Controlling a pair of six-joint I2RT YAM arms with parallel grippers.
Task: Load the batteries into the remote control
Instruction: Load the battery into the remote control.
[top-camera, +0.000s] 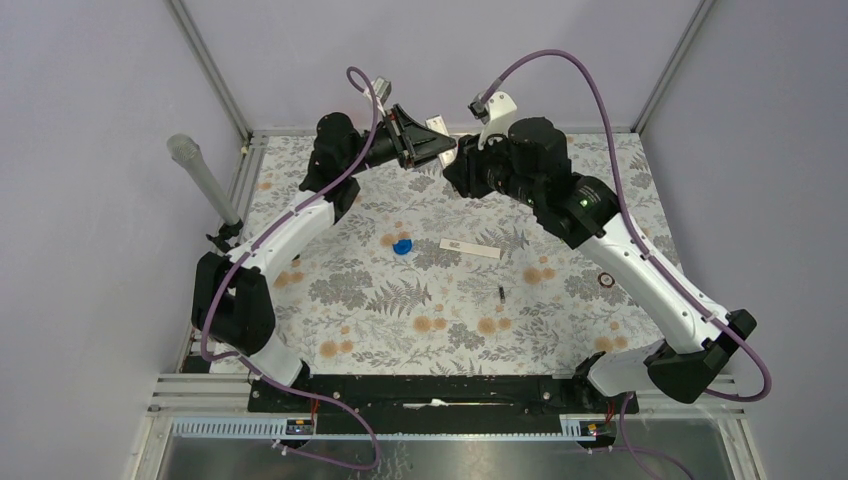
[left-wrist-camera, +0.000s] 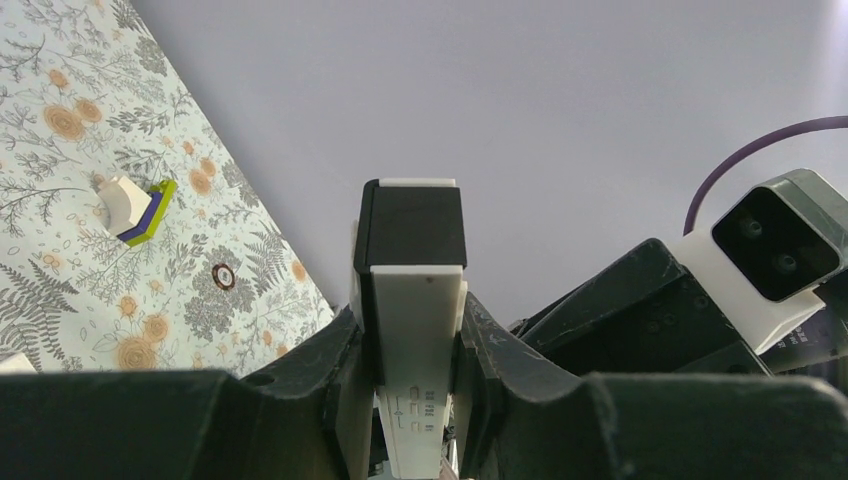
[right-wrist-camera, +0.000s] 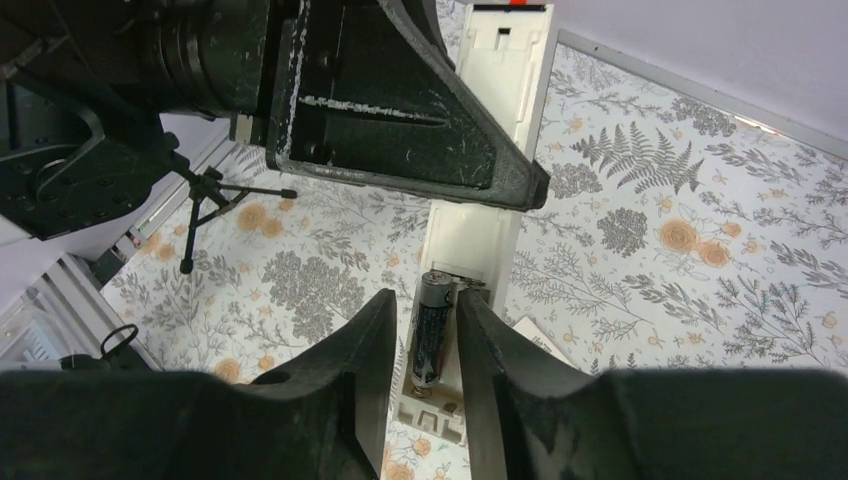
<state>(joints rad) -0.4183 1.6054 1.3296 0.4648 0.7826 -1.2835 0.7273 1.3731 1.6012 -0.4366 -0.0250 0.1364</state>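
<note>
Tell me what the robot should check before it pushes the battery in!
1. Left claw squeezing the remote control: ok.
2. Battery between the right claw fingers, at the remote's open slot: ok.
3. Right claw gripping that battery tightly: no.
4. Battery turned the right way round: cannot tell.
5. Second battery waiting on the table: ok.
6. Cover strip off and lying on the table, out of the way: ok.
</note>
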